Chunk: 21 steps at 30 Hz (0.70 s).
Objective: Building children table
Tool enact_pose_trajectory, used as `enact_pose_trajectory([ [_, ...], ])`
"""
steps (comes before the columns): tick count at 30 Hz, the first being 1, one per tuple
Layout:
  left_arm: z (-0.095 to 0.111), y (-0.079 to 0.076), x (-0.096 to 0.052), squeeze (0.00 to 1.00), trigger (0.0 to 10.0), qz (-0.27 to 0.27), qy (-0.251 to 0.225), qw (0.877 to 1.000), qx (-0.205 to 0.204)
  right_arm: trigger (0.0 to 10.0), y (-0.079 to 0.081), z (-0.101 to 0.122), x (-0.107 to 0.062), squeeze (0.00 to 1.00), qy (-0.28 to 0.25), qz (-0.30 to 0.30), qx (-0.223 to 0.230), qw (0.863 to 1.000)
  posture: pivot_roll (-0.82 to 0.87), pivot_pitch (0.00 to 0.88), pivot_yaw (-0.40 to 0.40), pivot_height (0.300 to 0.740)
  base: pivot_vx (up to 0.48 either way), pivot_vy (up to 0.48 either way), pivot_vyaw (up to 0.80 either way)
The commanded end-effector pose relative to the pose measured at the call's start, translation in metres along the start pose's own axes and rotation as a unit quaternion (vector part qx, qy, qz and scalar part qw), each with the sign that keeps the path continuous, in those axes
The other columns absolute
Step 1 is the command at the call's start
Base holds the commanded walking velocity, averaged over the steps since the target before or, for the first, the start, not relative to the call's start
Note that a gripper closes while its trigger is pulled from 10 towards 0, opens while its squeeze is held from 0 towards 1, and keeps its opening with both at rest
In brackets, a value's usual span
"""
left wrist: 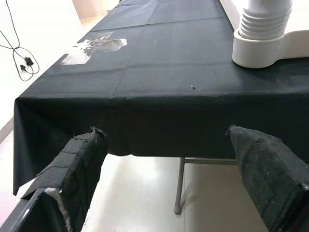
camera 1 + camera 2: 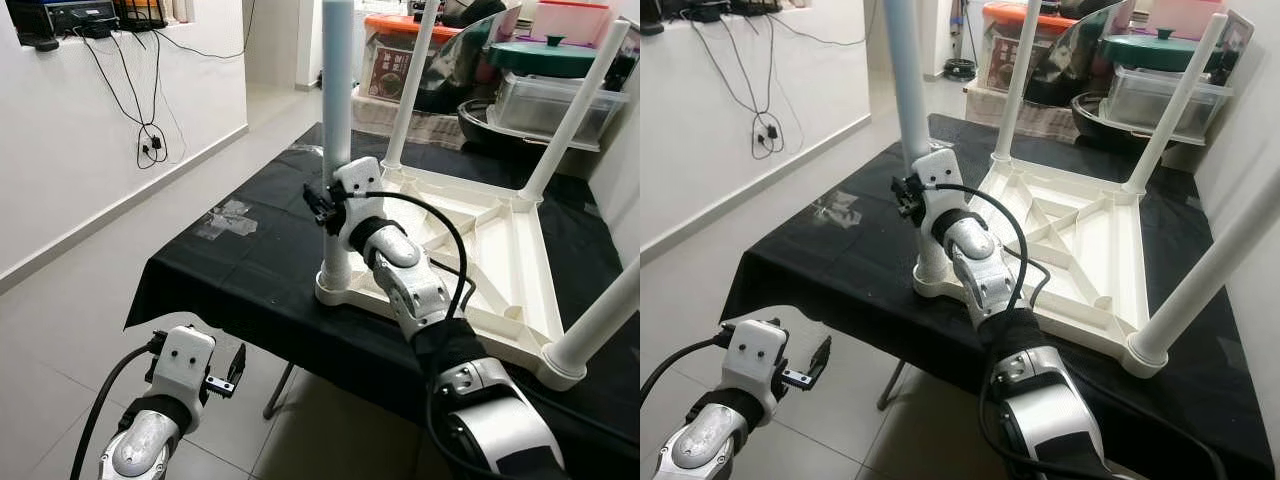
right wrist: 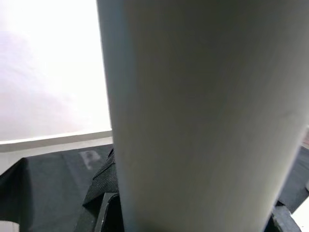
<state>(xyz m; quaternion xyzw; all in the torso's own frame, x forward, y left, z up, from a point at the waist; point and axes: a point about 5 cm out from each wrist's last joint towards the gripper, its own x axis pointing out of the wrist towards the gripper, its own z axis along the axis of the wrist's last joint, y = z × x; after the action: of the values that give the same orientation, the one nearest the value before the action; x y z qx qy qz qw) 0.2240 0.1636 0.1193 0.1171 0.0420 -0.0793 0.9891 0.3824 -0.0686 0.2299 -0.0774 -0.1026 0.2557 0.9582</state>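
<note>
Your right gripper (image 2: 328, 203) clamps the near-left table leg (image 2: 337, 120), likely to twist it into its corner socket on the upturned white children's table (image 2: 500, 262), which lies on the black-covered work table (image 2: 250, 280). Your left gripper (image 2: 228, 375) hangs open in front of that table's edge, idle.
</note>
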Motion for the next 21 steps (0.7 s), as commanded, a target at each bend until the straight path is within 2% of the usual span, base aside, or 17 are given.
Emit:
enact_pose_trajectory([
  [1,-0.001,-0.002,0.001,0.00,10.0,-0.003,-0.001,1.000,0.000,0.0,0.007,0.001,-0.001,0.00,-0.011,0.021,0.001,1.000,0.10,0.000,-0.101,0.740,0.000,0.000,0.00],
  [8,-0.001,-0.002,0.000,0.00,10.0,-0.003,0.000,1.000,0.000,0.0,0.013,0.000,0.000,0.00,-0.009,0.041,0.003,0.999,0.10,0.000,-0.101,0.740,0.000,0.000,0.00],
  [12,-0.001,-0.002,0.001,0.00,10.0,-0.004,0.002,1.000,0.001,0.0,0.017,-0.003,0.001,0.00,0.000,0.076,0.025,0.997,0.10,0.000,-0.102,0.740,0.000,0.000,0.00],
  [21,-0.002,-0.002,0.001,0.00,10.0,-0.003,0.005,1.000,0.001,0.0,0.021,-0.011,0.003,0.00,0.019,0.107,0.022,0.994,0.11,0.000,-0.108,0.740,0.000,0.000,0.00],
])
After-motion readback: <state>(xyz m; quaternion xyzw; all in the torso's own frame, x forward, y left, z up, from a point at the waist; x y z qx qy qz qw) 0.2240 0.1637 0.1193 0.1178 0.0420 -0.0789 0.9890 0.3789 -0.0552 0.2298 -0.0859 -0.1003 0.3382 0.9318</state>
